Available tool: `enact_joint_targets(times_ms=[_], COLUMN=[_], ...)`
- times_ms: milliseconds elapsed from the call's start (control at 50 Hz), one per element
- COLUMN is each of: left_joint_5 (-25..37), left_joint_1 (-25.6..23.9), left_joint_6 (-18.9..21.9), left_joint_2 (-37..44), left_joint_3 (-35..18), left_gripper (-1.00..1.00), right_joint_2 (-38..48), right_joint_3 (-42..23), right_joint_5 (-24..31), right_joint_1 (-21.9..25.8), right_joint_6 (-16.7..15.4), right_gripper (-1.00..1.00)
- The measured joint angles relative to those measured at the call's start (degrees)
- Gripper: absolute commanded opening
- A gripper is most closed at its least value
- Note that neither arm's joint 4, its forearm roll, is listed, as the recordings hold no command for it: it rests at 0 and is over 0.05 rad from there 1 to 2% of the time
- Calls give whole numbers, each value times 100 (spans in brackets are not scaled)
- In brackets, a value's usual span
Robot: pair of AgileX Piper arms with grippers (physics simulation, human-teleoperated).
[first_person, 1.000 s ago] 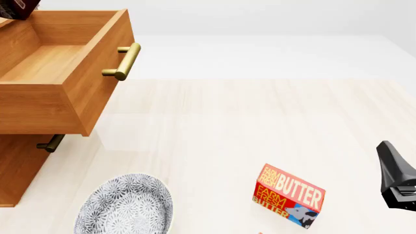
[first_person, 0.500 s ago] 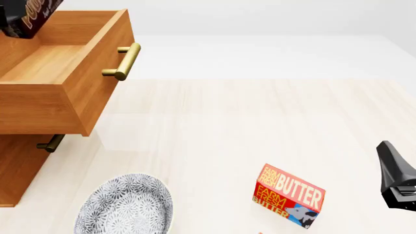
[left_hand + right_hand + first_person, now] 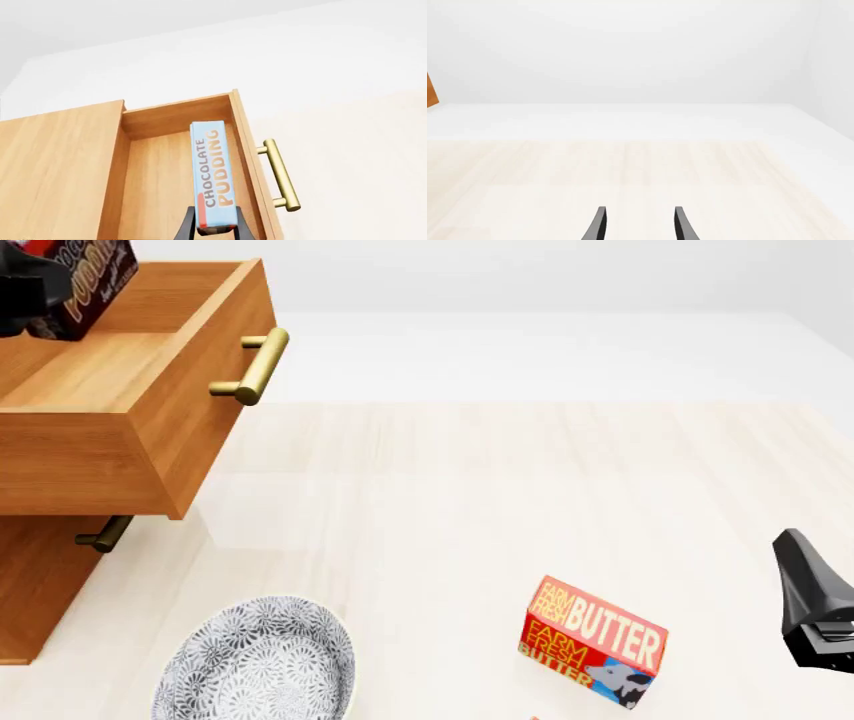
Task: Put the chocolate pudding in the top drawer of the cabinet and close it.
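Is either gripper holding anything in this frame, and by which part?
The left gripper holds the chocolate pudding by one short end, over the open top drawer. The right gripper is open and empty.

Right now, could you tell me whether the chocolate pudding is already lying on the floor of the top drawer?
No, the chocolate pudding is clamped in the left gripper above the open top drawer.

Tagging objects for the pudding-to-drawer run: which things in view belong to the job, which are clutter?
Job: chocolate pudding, held in left tool; top drawer, open; cabinet.
Clutter: butter box; patterned bowl; right tool, idle.
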Motion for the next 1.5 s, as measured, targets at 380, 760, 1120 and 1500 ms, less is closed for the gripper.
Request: enact_joint_targets(times_ms=[380,760,1120,1500], left_joint_5=[-133,-322,-525,-760], left_joint_1=[145,286,393,478], left_joint_6=[-77,-186,-300,-340], left_joint_2=[72,190,422,783], left_joint_3=[146,274,336,288], left_gripper=[-100,-100,-100,-100], right_joint_2=[0,0,1,0], right_joint_3=[0,0,0,0], right_joint_5=[0,0,0,0], right_joint_1=[0,0,0,0], right_joint_6=[0,0,0,0], right_gripper=[100,100,100,100])
